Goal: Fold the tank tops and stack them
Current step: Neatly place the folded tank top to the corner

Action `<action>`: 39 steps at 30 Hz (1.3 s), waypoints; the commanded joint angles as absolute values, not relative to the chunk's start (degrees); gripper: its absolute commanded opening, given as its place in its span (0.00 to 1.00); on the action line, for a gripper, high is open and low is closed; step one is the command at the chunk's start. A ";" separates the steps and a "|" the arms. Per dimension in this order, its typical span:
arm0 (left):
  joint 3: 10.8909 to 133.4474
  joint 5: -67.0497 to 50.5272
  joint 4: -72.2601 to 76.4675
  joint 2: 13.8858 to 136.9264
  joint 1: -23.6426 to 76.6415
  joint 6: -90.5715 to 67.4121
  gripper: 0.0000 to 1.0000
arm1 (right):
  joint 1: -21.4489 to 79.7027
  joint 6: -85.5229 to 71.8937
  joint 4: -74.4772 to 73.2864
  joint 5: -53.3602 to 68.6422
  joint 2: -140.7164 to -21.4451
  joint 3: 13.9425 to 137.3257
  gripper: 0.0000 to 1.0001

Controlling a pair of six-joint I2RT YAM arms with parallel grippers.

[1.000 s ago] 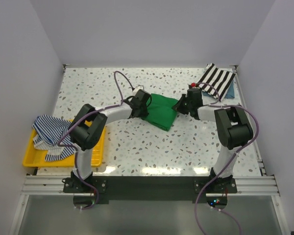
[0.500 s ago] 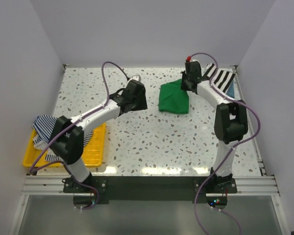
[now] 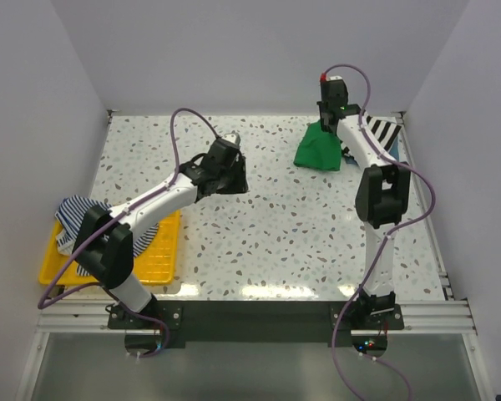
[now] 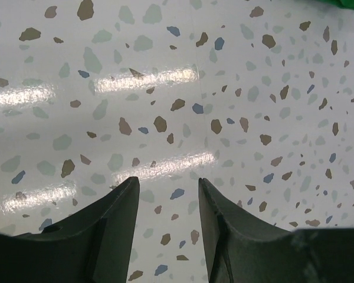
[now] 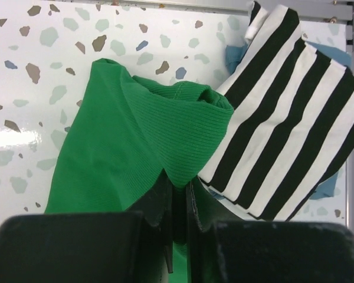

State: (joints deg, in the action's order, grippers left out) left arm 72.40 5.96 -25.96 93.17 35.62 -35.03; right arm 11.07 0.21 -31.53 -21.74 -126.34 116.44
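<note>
My right gripper (image 3: 327,127) is shut on a bunched fold of the plain green tank top (image 3: 317,151), which hangs from it with its lower part on the table at the back right. In the right wrist view the fingers (image 5: 180,188) pinch the green tank top (image 5: 124,147) right beside a folded cloth. The finely striped navy-and-white tank top (image 3: 77,222) lies crumpled over the yellow tray. My left gripper (image 3: 236,180) hovers open over bare table left of centre, with nothing between its fingers (image 4: 168,183).
A folded cloth with wide black and white stripes (image 3: 382,134) (image 5: 289,130) lies in the back right corner on a blue cloth (image 5: 336,183). The yellow tray (image 3: 159,255) sits at the front left edge. White walls close in on three sides.
The left gripper opened wider and rose away from the green tank top. The right gripper carried the top up and toward the back right corner.
</note>
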 commanded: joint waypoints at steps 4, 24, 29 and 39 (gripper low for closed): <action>72.51 3.96 -26.37 91.85 34.72 -32.34 0.49 | 10.37 6.15 -34.54 -24.87 -129.02 126.56 0.00; 71.46 1.23 -25.49 93.34 34.19 -32.17 0.49 | 2.38 5.10 -32.78 -25.32 -123.23 126.66 0.00; 71.02 0.70 -25.05 93.87 34.19 -32.26 0.48 | -2.28 0.44 -31.73 -27.41 -122.26 121.47 0.00; 70.40 -1.23 -24.17 94.57 34.28 -32.52 0.47 | -8.35 -10.89 -33.48 -27.07 -124.98 117.51 0.02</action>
State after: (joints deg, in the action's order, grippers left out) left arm 70.81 0.54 -26.06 94.17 34.61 -33.34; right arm -8.12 -6.20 -34.20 -24.75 -126.26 116.95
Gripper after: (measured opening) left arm 0.475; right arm 0.062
